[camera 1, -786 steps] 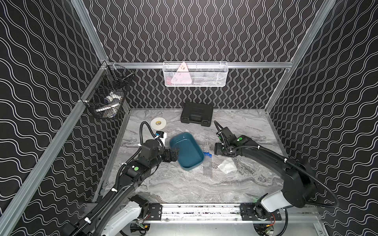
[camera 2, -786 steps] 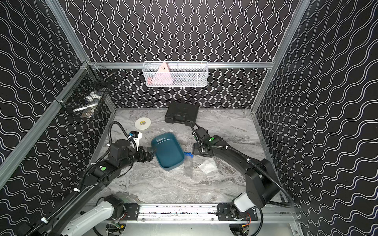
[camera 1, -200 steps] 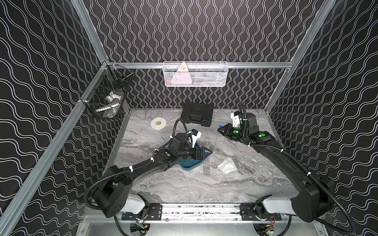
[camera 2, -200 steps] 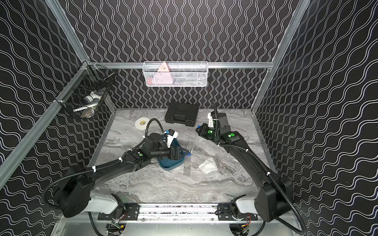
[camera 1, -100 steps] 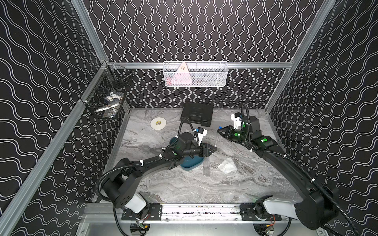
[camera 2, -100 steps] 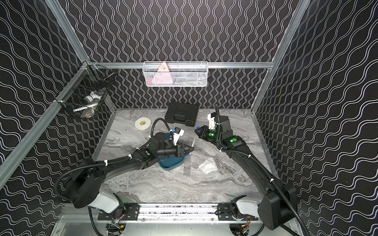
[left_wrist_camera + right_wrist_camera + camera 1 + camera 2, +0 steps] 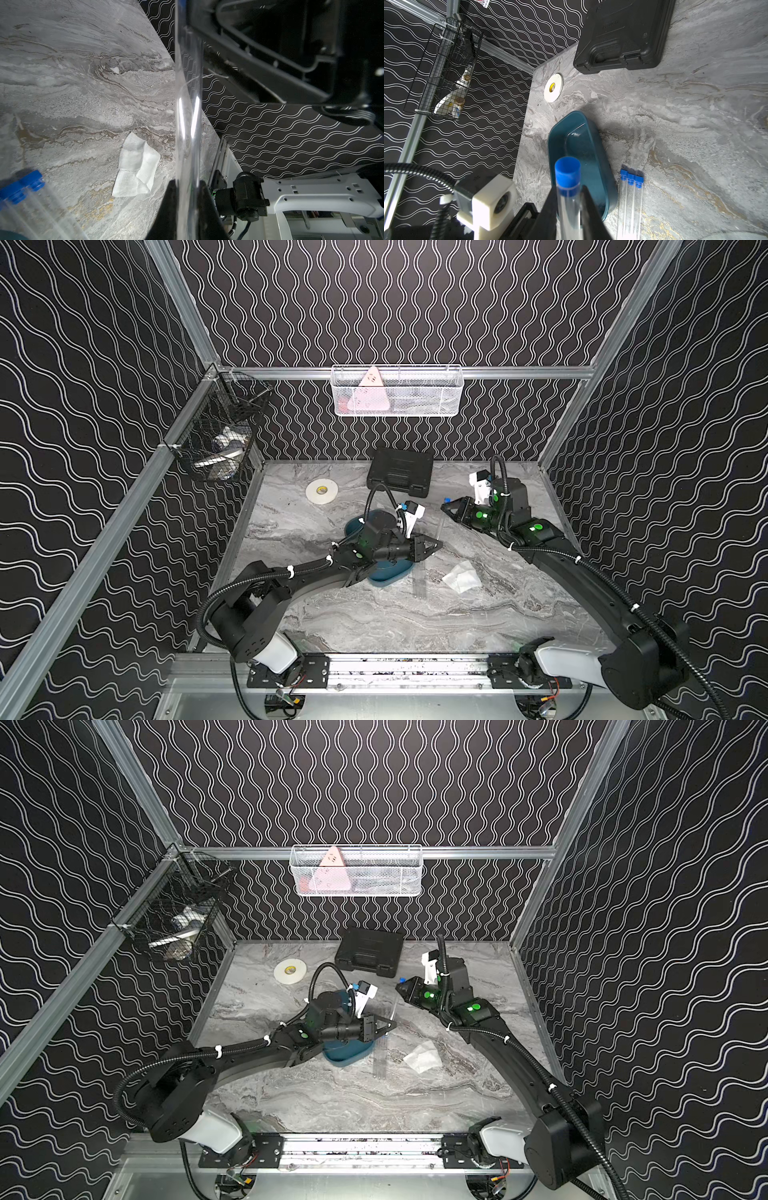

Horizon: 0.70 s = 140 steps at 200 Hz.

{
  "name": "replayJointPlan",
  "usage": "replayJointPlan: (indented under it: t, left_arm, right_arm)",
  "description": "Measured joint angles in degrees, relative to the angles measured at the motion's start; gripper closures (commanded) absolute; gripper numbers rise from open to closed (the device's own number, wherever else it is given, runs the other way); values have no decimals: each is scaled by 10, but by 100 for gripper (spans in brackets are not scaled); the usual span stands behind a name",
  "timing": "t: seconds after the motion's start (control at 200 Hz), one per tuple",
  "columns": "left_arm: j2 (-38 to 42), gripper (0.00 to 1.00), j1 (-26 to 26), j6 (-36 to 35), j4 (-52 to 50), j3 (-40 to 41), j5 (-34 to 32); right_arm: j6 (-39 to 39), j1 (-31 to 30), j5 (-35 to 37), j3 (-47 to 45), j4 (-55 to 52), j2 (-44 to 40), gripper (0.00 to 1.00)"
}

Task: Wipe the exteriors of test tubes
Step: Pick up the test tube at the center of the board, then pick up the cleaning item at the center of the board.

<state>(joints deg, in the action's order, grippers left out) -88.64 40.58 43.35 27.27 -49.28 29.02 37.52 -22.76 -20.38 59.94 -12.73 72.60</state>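
Tube (image 7: 188, 104) spans both arms: left jaws clamped on its base, right jaws flank capped end, grip unclear; likely handover, freeing right for tissue (image 7: 136, 166)

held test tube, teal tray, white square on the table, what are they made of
Test tube: clear glossy glass or plastic, see-through with bright streaks; blue cap looks matte plastic. Teal tray: likely smooth moulded plastic, soft sheen on its rounded rim. White square: thin woven gauze or tissue, fine weave and folded corner.

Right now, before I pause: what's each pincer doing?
Left pincer: closed on the clear blue-capped test tube.
Right pincer: opening around that tube's capped end.
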Motion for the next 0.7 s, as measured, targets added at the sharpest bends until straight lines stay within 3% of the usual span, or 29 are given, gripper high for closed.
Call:
replayJointPlan:
  t: [0.08, 0.17, 0.445, 0.7]
  left_arm:
    - [0, 95, 0, 2, 0, 5, -7]
    - [1, 95, 0, 2, 0, 14, -12]
    - [23, 95, 0, 2, -16, 38, -38]
    - [37, 95, -1, 1, -24, 57, -48]
  right_arm:
    - [-1, 0, 1, 0, -1, -1, 30]
    - [-7, 0, 10, 4, -10, -8, 23]
    - [-26, 13, 116, 18, -112, -41, 27]
    - [-24, 14, 189, -68, -254, -5, 38]
